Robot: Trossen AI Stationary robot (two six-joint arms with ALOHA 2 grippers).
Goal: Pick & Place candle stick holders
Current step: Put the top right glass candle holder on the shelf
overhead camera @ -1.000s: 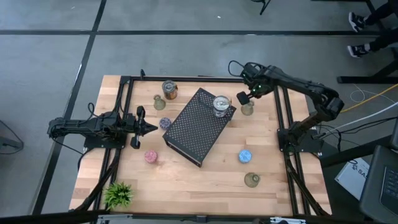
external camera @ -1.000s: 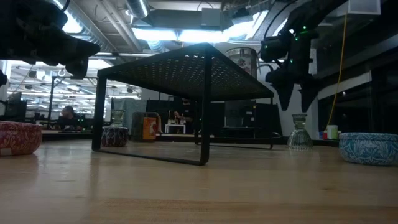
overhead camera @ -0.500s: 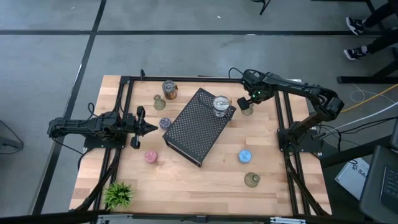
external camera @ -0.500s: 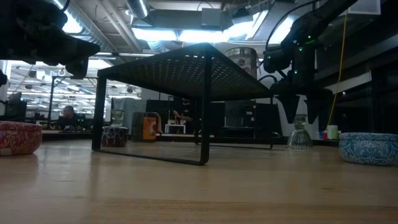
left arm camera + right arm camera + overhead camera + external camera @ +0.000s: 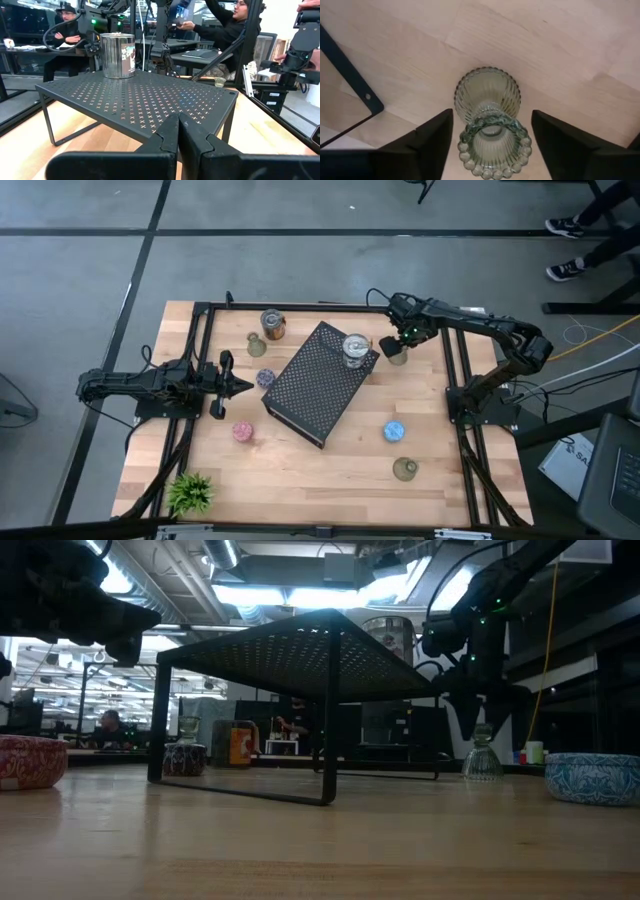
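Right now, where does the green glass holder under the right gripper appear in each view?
High view: green glass holder at the right gripper, right of the black perforated stand.
Low view: right of centre, on the table beyond the stand.
Left wrist view: not clearly visible.
Right wrist view: centre, between the fingers.
Shared landmark: the stand.

arms: dark, jointed | right arm [image 5: 480,320]: green lights, black cable loop | fingers [image 5: 427,145]: black, wedge-shaped

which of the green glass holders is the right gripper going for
The green glass holder at the table's far right, just beside the black perforated stand. The right gripper straddles it, fingers apart; the other two green ones stand untouched elsewhere.
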